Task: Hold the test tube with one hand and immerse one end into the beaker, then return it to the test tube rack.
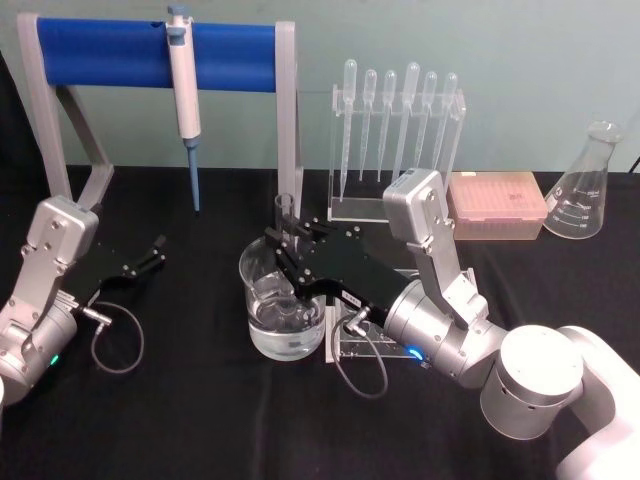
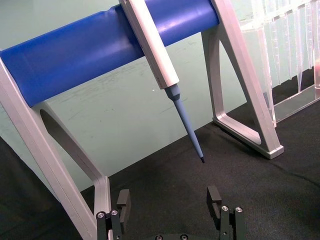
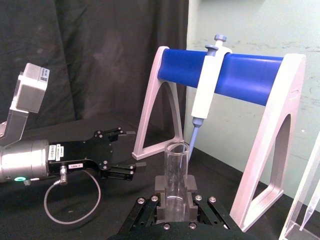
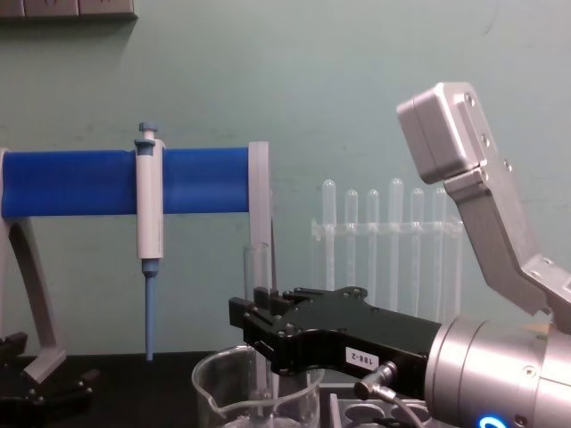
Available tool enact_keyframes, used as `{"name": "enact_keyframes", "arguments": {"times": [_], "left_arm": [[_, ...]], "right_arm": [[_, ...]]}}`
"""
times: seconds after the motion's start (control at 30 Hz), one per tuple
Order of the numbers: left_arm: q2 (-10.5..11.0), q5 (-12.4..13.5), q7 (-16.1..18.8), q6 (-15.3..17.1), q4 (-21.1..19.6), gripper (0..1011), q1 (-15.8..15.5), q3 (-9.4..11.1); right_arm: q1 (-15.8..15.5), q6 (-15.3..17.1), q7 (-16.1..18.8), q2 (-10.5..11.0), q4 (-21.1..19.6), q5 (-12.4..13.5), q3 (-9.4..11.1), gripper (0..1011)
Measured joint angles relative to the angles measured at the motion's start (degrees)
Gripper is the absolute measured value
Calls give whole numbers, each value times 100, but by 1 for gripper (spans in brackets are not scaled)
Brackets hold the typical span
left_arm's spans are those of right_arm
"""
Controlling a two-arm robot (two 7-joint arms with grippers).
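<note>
The test tube (image 1: 285, 212) stands upright, pinched near its middle by my right gripper (image 1: 290, 255), which is shut on it. Its open rim (image 3: 176, 150) rises above the fingers (image 3: 161, 184). In the chest view the test tube (image 4: 257, 294) runs down past the right gripper (image 4: 260, 337) into the beaker (image 4: 219, 397). The beaker (image 1: 262, 275) sits mid-table with clear liquid in its base; I cannot see whether the tube's tip touches it. My left gripper (image 1: 152, 252) lies open on the cloth at the left, holding nothing, and it is also visible as the left gripper (image 2: 169, 200) and the left gripper (image 3: 127, 155).
A blue-barred stand (image 1: 120, 55) at the back left carries a hanging micropipette (image 1: 184, 90). A clear rack of plastic pipettes (image 1: 398, 130), a pink tip box (image 1: 495, 205) and a conical flask (image 1: 585, 185) line the back right. A small clear rack (image 1: 350, 345) sits under my right wrist.
</note>
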Motion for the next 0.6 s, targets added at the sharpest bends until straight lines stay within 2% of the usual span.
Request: {"name": "enact_keyframes", "arguments": {"times": [0.6], "left_arm": [[0,0,0,0,0,1000,0,0]], "right_arm": [[0,0,0,0,0,0,0,231]]}}
